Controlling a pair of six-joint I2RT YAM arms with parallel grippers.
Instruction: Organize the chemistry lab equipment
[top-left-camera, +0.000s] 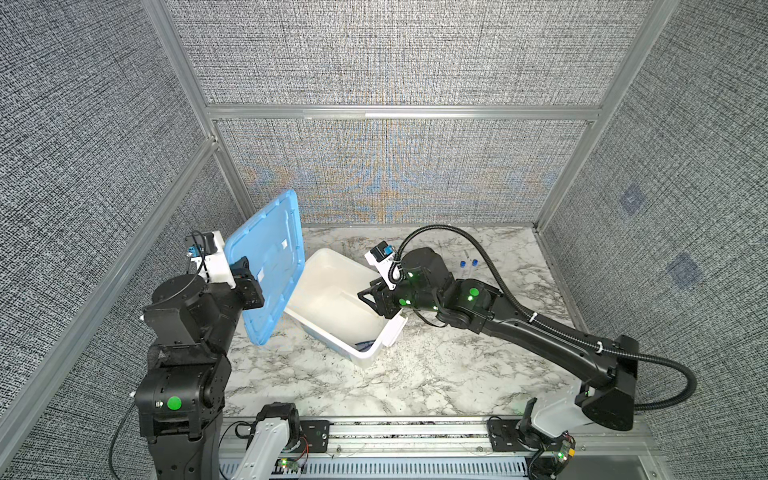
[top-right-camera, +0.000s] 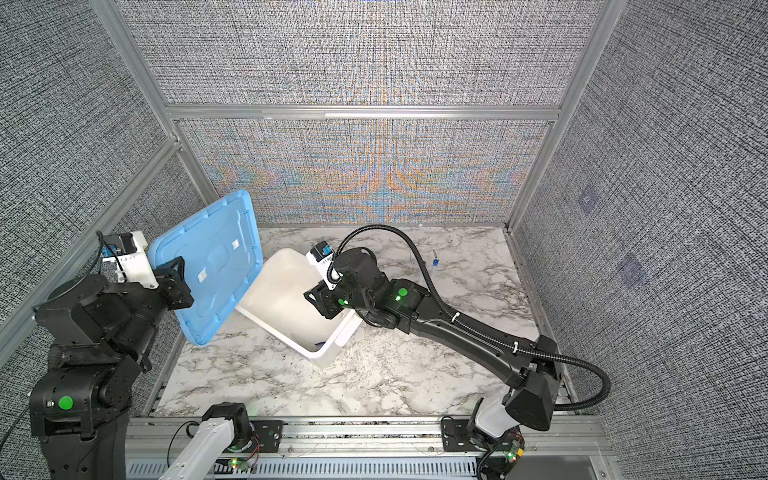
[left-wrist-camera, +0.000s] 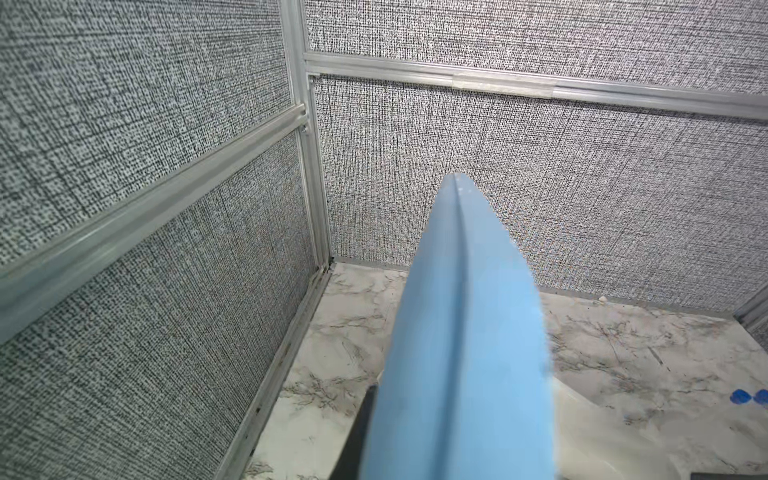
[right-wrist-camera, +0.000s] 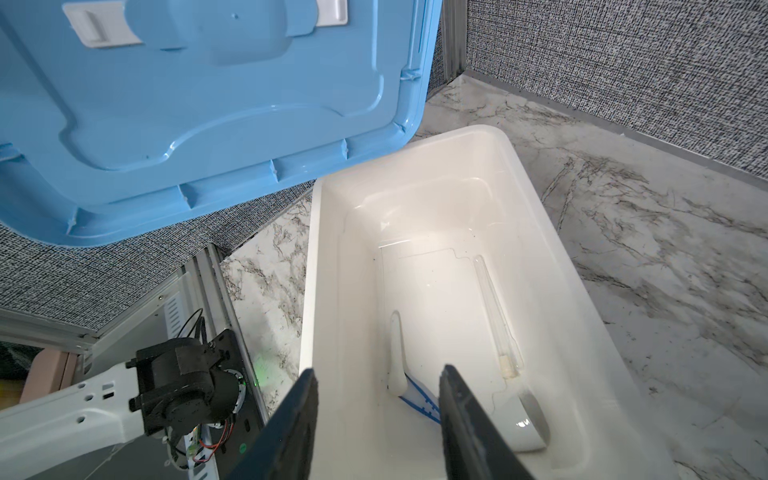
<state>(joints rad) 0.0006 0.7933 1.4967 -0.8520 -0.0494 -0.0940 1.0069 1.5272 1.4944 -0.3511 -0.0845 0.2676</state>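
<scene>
Two clear tubes with blue caps (top-left-camera: 468, 263) lie on the marble table behind my right arm; their caps (left-wrist-camera: 739, 396) also show in the left wrist view. Inside the white tub (right-wrist-camera: 457, 133) lie a clear thin tube (right-wrist-camera: 494, 316), a white spoon-like piece (right-wrist-camera: 397, 353), a white strip with blue lines (right-wrist-camera: 419, 399) and a round whitish dish (right-wrist-camera: 523, 424). My right gripper (right-wrist-camera: 378, 370) hangs open over the tub's near end with nothing between its fingers. My left gripper (top-left-camera: 245, 282) is shut on the edge of the blue lid (top-left-camera: 270, 249), which it holds tilted up, left of the tub.
The tub (top-left-camera: 332, 253) stands at an angle in the middle of the table. Grey fabric walls with aluminium rails close in the left, back and right. An aluminium rail (top-left-camera: 415, 432) with the arm mounts runs along the front edge.
</scene>
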